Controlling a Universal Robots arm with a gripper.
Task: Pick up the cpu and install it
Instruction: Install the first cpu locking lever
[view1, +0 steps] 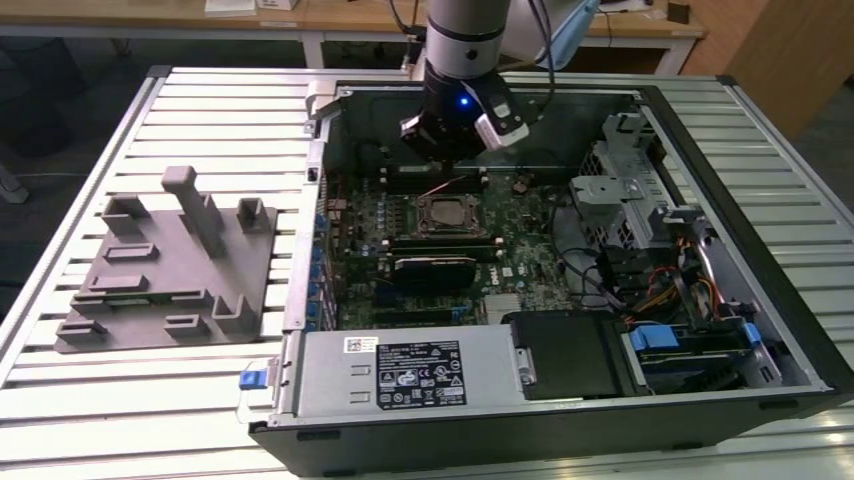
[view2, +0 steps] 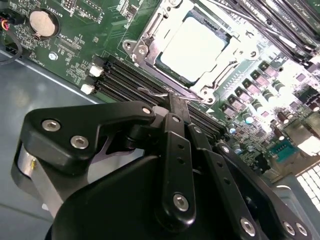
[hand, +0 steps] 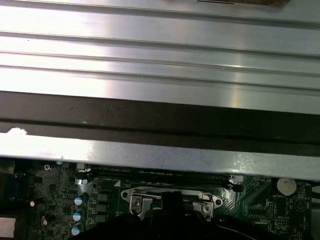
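The cpu (view2: 195, 47) lies flat in its socket on the green motherboard (view2: 80, 45), its pale silver top showing inside the metal socket frame (view2: 150, 37). In the exterior view the cpu (view1: 445, 213) sits mid-board inside the open computer case (view1: 787, 330). My gripper (view2: 175, 102) hangs just beside the socket, shut, its black fingertips pressed together at the thin wire lever (view2: 160, 92) on the socket's edge. Nothing shows between the fingers. The gripper (view1: 450, 165) stands over the far side of the socket. In the first wrist view the socket frame (hand: 142, 197) flanks the dark fingertips (hand: 172, 202).
A grey plastic fixture (view1: 167, 270) with upright posts lies on the slatted table (view1: 120, 420) at the exterior view's left. A power supply (view1: 400, 372) and a black block (view1: 567, 352) fill the case's near side. Drive cages and cables (view1: 641, 215) crowd the exterior view's right. Memory slots (view2: 125, 82) run beside the socket.
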